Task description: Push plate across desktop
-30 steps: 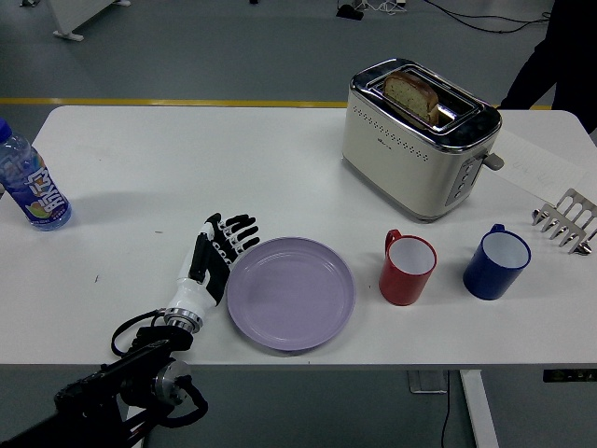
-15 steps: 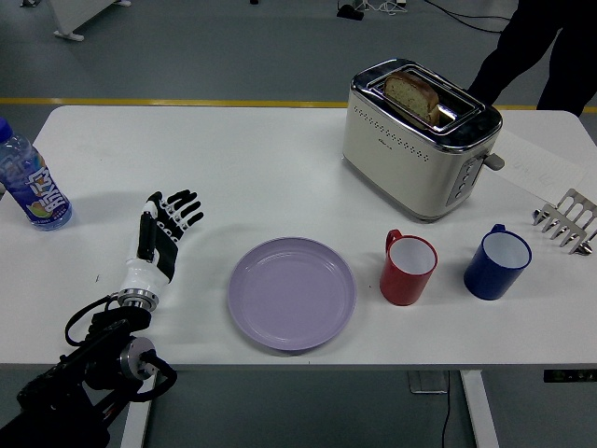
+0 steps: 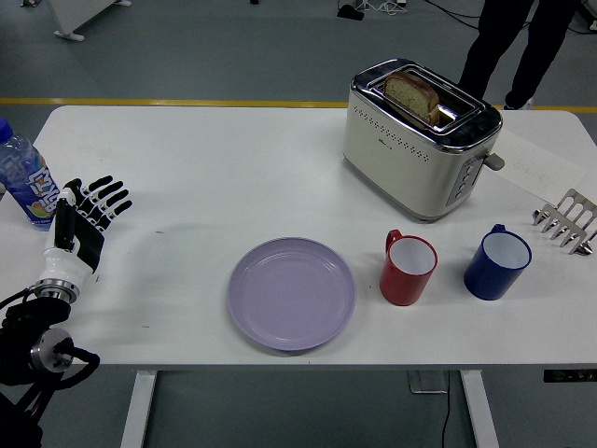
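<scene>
Left hand only one in view, fingers spread, holding nothing. Plate lies well to its right, slightly nearer the table edge; round, no long axis.

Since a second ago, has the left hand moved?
Yes. The left hand has pulled left, away from the purple plate, and is now beside the water bottle.

- toaster has a small dark mark on its front, maybe a logo, way too tiny to read
- bottle has a colourful label, print is just a blur
- paper at the far right shows faint lines, can't make out any words
</scene>
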